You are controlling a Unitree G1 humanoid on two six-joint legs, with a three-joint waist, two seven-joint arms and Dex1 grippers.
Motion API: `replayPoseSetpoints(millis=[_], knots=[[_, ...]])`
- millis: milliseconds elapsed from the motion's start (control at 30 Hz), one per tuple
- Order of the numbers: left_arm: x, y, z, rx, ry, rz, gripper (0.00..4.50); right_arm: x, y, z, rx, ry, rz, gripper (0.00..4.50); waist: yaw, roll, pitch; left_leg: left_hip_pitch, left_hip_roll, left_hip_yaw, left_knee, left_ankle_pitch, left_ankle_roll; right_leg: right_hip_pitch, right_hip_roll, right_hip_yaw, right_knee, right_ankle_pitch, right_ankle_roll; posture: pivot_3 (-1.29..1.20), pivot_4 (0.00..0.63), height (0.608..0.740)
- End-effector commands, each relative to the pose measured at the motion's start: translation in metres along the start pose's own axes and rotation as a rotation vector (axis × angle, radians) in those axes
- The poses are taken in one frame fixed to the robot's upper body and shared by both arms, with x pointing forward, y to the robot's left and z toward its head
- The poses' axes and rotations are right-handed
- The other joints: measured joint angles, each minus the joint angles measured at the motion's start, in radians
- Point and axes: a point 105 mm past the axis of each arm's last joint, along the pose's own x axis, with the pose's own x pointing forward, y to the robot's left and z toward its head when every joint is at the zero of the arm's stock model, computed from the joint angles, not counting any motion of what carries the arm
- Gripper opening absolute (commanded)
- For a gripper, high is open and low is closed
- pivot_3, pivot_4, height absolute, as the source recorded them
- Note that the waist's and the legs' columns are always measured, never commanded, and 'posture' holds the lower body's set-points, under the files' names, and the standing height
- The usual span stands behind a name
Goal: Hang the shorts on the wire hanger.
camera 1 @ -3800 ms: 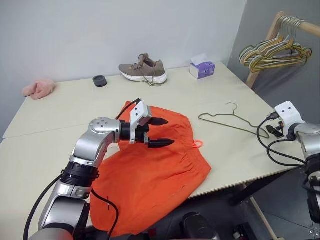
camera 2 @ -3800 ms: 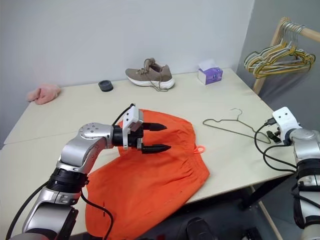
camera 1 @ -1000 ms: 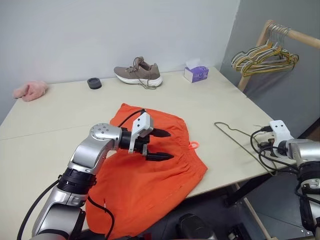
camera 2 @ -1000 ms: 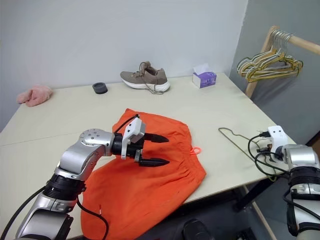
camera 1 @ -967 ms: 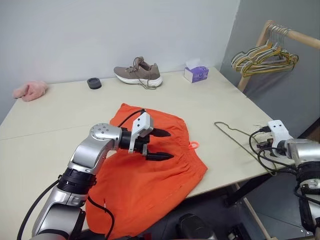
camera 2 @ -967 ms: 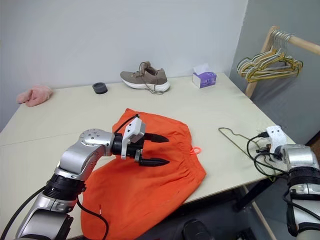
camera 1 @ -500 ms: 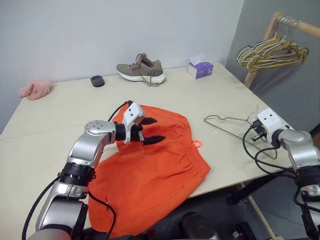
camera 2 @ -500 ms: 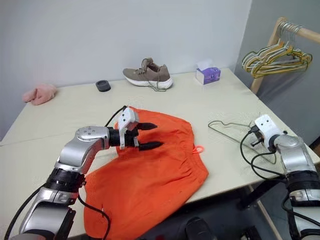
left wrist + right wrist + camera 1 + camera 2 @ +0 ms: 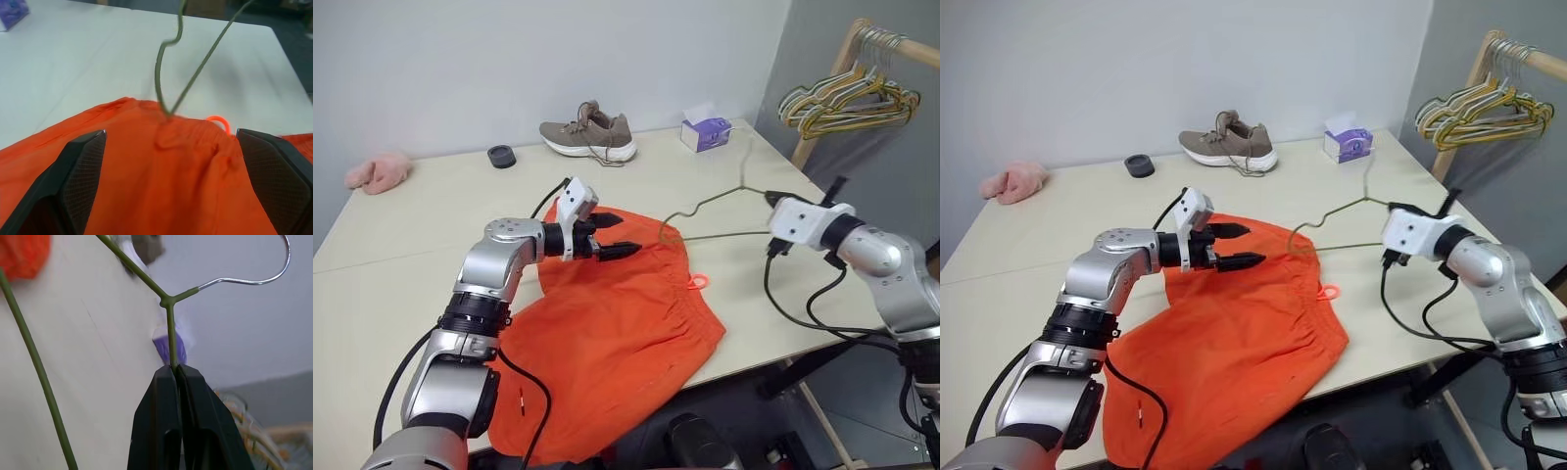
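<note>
The orange shorts (image 9: 617,333) lie spread on the table's near side, waistband toward the right, with a small drawstring loop (image 9: 694,283) beside it. My right gripper (image 9: 771,200) is shut on the wire hanger (image 9: 168,330) just below its hook and holds it in the air. The hanger's far corner (image 9: 166,111) reaches down to the waistband. Over the upper part of the shorts, my left gripper (image 9: 619,236) hovers open with nothing between its fingers (image 9: 83,169), pointing at that corner.
A brown shoe (image 9: 588,134), a purple tissue box (image 9: 707,130), a black round object (image 9: 502,155) and a pink cloth (image 9: 378,170) sit along the table's far side. A wooden rack with several coloured hangers (image 9: 847,98) stands at the right, past the table edge.
My right gripper has lifted the hanger off the table and swung it left toward the shorts, rolling the wrist. My left gripper has moved a little farther out over the shorts, still open.
</note>
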Motion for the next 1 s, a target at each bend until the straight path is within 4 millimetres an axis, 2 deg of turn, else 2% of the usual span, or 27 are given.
replayPoseSetpoints(millis=[33,167,367,500,833,900,1000], knots=[[0.001,-0.004,0.008,0.048,0.021,-0.048,4.5,0.004,-0.017,0.028,-0.082,-0.097,-0.037,0.01,-0.002,0.0,0.0,0.0,0.0,0.0,0.0,0.0,0.0,0.0,0.0,0.0,0.0,0.0,-0.001,-0.36,0.058,0.74],[0.007,-0.014,-0.006,0.044,0.09,-0.12,4.5,0.011,-0.021,0.054,-0.122,-0.197,-0.028,0.01,-0.001,0.0,0.0,0.0,0.0,-0.001,0.0,0.0,0.0,0.0,0.0,0.0,0.0,0.002,-0.003,-0.36,0.055,0.74],[0.007,-0.027,-0.02,0.049,0.139,-0.202,4.5,0.014,-0.025,0.065,-0.125,-0.245,-0.039,0.01,0.0,0.0,0.0,0.0,0.0,-0.002,0.0,0.0,0.0,0.0,0.0,-0.001,0.0,0.003,-0.004,-0.36,0.052,0.74],[0.007,-0.022,-0.014,0.025,0.106,-0.177,3.62,0.013,-0.022,0.07,-0.12,-0.272,-0.028,0.0,0.002,0.0,0.0,0.0,0.0,-0.003,0.0,0.0,0.0,0.0,0.0,-0.001,0.001,0.003,-0.005,-0.36,0.052,0.74],[0.002,-0.028,-0.015,0.004,0.094,-0.206,0.28,0.011,-0.011,0.074,-0.136,-0.307,0.007,0.0,0.001,0.0,0.0,0.0,0.0,-0.003,0.001,0.0,0.0,0.0,0.0,-0.001,0.001,0.003,-0.005,-0.35,0.047,0.74],[0.001,-0.029,-0.016,0.001,0.095,-0.205,0.03,0.01,-0.007,0.077,-0.168,-0.322,0.03,0.0,0.0,0.0,0.0,0.0,0.0,-0.003,0.001,0.0,0.0,0.001,0.0,-0.001,0.001,0.003,-0.005,-0.35,0.046,0.74],[0.0,-0.028,-0.017,-0.002,0.094,-0.194,0.03,0.008,-0.001,0.077,-0.177,-0.339,0.067,0.0,0.001,0.0,0.0,0.001,0.0,-0.003,0.001,0.0,0.0,0.001,0.0,-0.002,0.002,0.003,-0.005,-0.35,0.045,0.74]])
